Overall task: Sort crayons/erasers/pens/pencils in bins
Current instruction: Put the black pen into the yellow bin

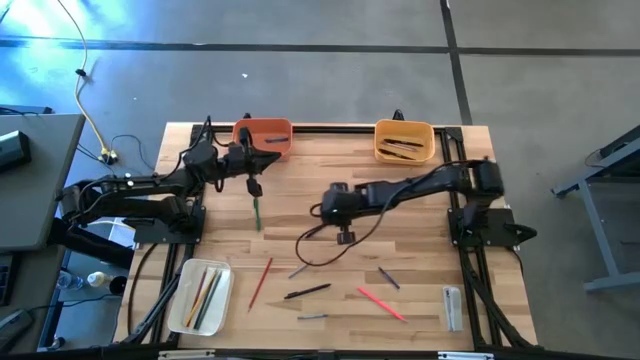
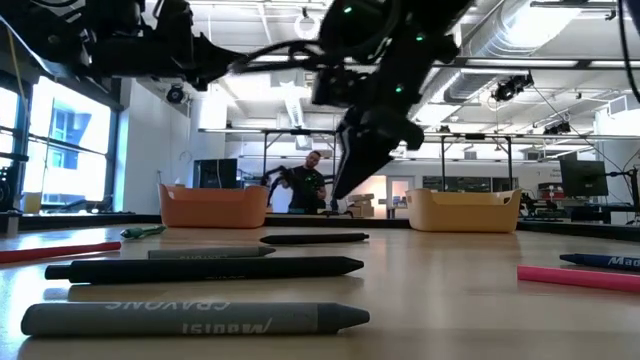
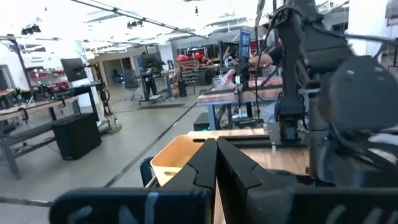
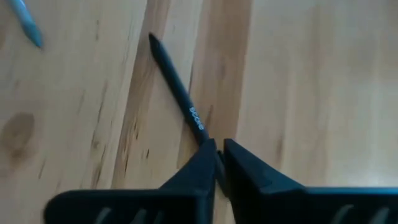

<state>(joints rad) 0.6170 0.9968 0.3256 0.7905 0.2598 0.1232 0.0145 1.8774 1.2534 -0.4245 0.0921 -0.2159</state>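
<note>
Left gripper [image 1: 254, 187]: fingers pressed together, empty, hanging over the desk just in front of the orange bin, near the far left corner.
Right gripper [image 4: 217, 163]: fingers nearly closed and empty, above a black pen [image 4: 179, 93], over the middle of the desk.
Orange bin [image 1: 264, 136]: on the far edge, left of centre; a dark stick inside.
Yellow-orange bin [image 1: 404, 141]: on the far edge, right of centre, with dark sticks inside.
White bin [image 1: 200, 296]: near the front left corner, holding several coloured pencils side by side.
Green pencil [image 1: 256, 212]: flat on the wood below the left gripper, well apart from the bins.
Red pencil [image 1: 261, 282]: lying just right of the white bin, pointing towards the front edge.
Pink stick [image 1: 381, 303]: slanted, near the front edge, right of centre.
Second black pen [image 1: 307, 291]: near the front edge, between the red pencil and the pink stick.
Grey crayons [image 2: 195, 319]: one near the front edge, another farther back, lying flat.
Clear-grey block [image 1: 452, 307]: near the front right corner.
Person [image 2: 312, 183]: in the room beyond the far edge.
</note>
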